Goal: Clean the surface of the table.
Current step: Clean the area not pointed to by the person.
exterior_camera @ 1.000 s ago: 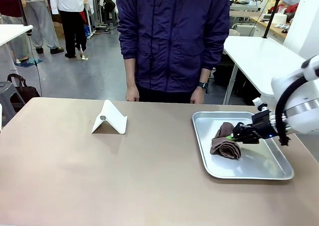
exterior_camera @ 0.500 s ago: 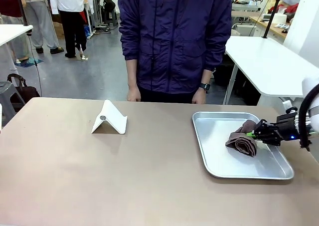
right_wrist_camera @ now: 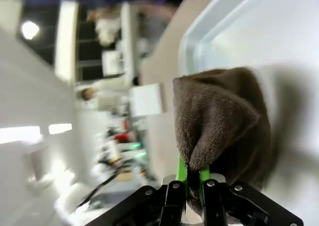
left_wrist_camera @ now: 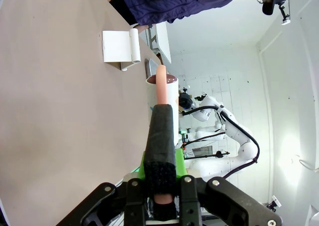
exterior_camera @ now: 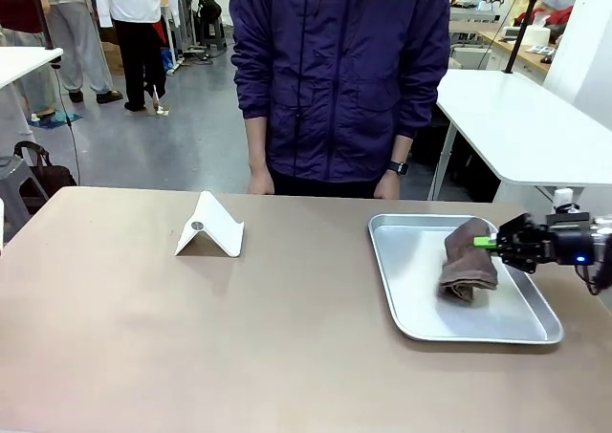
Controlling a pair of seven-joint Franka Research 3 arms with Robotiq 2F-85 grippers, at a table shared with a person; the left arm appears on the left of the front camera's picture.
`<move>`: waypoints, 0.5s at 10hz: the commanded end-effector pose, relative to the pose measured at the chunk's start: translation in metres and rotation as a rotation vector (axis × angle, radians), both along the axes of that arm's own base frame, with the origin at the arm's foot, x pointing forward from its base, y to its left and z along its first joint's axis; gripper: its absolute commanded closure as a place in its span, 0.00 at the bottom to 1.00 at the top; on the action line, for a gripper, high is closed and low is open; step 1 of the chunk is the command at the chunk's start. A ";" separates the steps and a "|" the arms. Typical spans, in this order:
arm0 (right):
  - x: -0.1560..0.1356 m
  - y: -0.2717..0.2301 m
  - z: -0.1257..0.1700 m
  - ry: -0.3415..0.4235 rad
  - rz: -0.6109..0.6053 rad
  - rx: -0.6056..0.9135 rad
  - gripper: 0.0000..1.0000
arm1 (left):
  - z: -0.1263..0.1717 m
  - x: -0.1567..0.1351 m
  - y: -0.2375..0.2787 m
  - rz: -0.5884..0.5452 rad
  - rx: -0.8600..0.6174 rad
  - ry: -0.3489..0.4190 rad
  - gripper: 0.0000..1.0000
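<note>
The table [exterior_camera: 191, 337] has a wide matte taupe top, which also runs down the left of the left wrist view [left_wrist_camera: 50, 96]. At its right end, a brown cloth [exterior_camera: 467, 261] lies in a silver tray [exterior_camera: 411, 299]. My right gripper [exterior_camera: 494, 243] is shut on the cloth's upper right edge and comes in from the right. The right wrist view shows the green fingertips [right_wrist_camera: 180, 172] pinching a fold of the cloth [right_wrist_camera: 224, 116] over the tray [right_wrist_camera: 279, 31]. My left gripper [left_wrist_camera: 162, 171] is shut on a black-sleeved stick [left_wrist_camera: 162, 136] with a pink end.
A white folded stand [exterior_camera: 210, 228] sits on the table left of the middle, apart from the tray. A person in a purple jacket [exterior_camera: 339, 70] stands at the far edge with both hands hanging down. A white table [exterior_camera: 516, 118] stands behind at the right.
My right gripper has pulled back to the right, dragging the brown cloth from the tray's middle toward its right side. The cloth now hangs more upright from the fingers.
</note>
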State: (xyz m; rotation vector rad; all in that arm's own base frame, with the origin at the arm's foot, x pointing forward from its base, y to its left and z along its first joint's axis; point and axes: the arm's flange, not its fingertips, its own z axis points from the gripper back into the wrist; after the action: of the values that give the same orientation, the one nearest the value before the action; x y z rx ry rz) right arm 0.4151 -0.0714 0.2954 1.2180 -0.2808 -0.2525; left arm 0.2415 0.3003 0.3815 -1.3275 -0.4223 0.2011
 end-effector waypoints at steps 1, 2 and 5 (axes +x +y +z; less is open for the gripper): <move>-0.030 -0.034 0.020 0.010 0.176 0.229 0.90 | 0.002 -0.002 -0.002 -0.009 -0.001 -0.001 0.78; -0.045 -0.036 0.030 -0.006 0.264 0.277 0.90 | 0.002 -0.002 -0.002 -0.009 -0.001 -0.001 0.78; -0.087 -0.036 0.052 -0.037 0.460 0.325 0.90 | 0.002 -0.002 -0.002 -0.009 -0.001 -0.001 0.78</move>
State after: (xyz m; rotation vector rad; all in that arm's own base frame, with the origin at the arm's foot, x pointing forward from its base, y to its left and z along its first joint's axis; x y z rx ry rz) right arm 0.3351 -0.1003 0.3418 1.5749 -0.0061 0.0472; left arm 0.2415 0.3003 0.3815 -1.3274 -0.4225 0.2011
